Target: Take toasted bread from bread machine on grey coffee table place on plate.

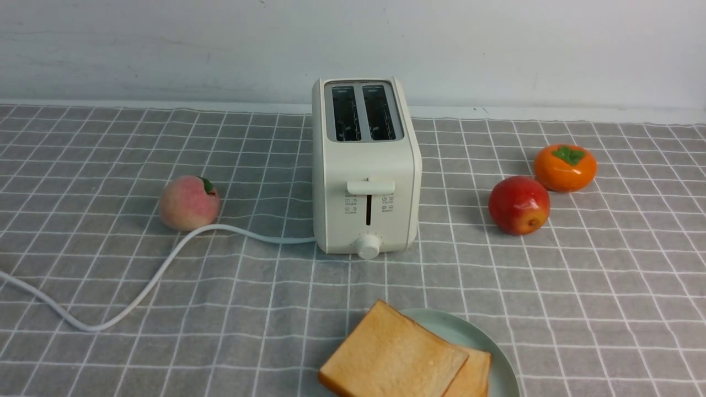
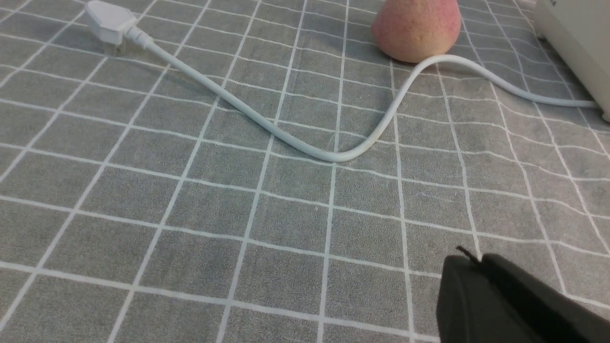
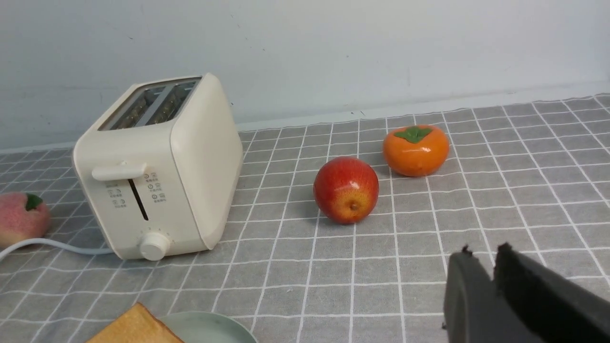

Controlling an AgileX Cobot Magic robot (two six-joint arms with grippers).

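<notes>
Grey grid-patterned cloth covers our worktop before a pale wall, with a peach at left, then the empty toaster. We see two toast slices overlapping on the green plate, probably light, crumbly, best pinched gently by opposite crusts. Our left hand is closed, holding nothing; our right hand is slightly parted, also without bread.

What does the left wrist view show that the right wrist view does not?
Only the left wrist view: the cord's plug.

Only the right wrist view: the plate, a toast slice, the apple, the persimmon and the wall.

Both: the toaster, peach, cord and gridded cloth.
</notes>
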